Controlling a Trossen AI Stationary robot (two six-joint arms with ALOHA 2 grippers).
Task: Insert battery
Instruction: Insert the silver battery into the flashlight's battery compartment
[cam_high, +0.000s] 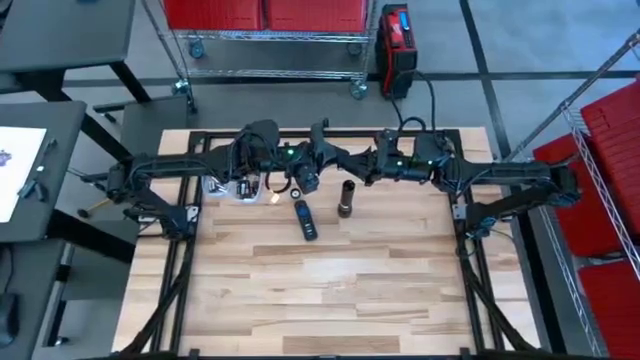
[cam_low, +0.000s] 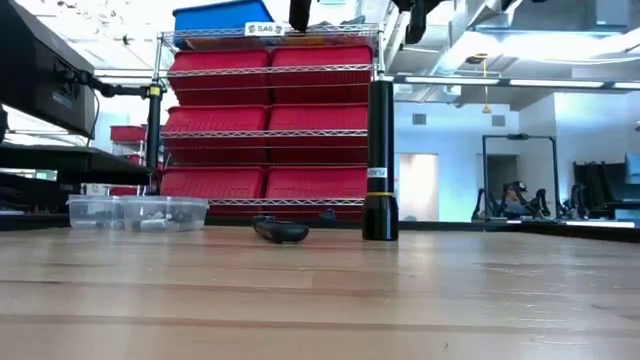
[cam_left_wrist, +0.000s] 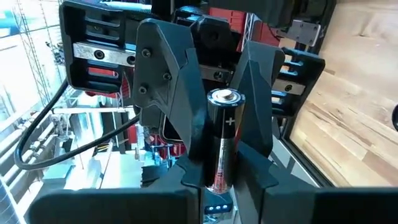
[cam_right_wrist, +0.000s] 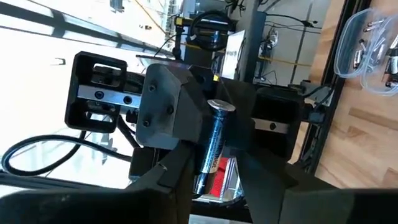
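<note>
From above, the two dark arms meet over the far part of the pale wooden plank table. A black cylindrical flashlight body stands upright near the table's middle, and a long black remote control with blue buttons lies just beside it toward 8 o'clock. A clear plastic container sits toward 9 o'clock from the remote control, partly under the left arm.

At table height, the flashlight body stands tall with the remote control lying to its 9 o'clock side and the clear container farther that way; red bins fill a wire shelf behind.

Through the left wrist camera, the left gripper is clamped on a black cylindrical battery with a silver tip, raised off the table.

Through the right wrist camera, the right gripper pinches a second, blue-black battery with a silver cap, also raised, with the clear container visible on the wood.
</note>
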